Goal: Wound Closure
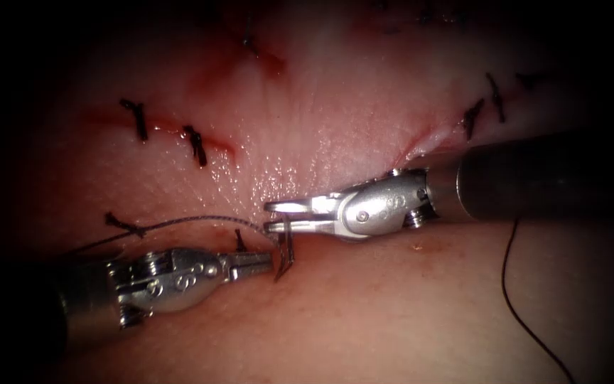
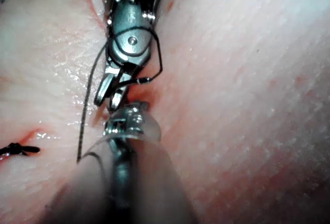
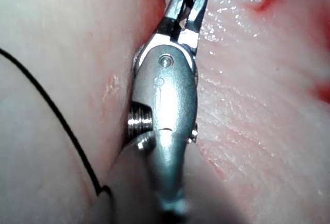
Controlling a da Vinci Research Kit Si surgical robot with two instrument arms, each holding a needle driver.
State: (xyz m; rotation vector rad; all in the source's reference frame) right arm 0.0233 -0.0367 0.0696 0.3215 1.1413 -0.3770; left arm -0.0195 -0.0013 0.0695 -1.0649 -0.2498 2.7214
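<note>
A bent loop of dark thread hangs between the two tools, over the crease of the cut [image 1: 364, 238] in the tissue [image 1: 335, 128], and looks free of the tissue. My left tool [image 1: 263, 264] comes in from the lower left with its jaws shut beside the thread loop. My right tool [image 1: 276, 217] comes in from the right with its jaws open around the thread. The right tool [image 2: 109, 94] and its fingers [image 3: 200, 0] show the same gap. Thread [image 1: 179, 222] trails left from the right tool's jaws.
Finished dark stitches [image 1: 195, 146] cross red cuts at the upper left, and more stitches [image 1: 472, 117] sit at the upper right. A loose strand of thread [image 1: 512, 284] hangs below the right tool's shaft [image 1: 541, 178]; the same thread [image 3: 51, 110] lies on the tissue.
</note>
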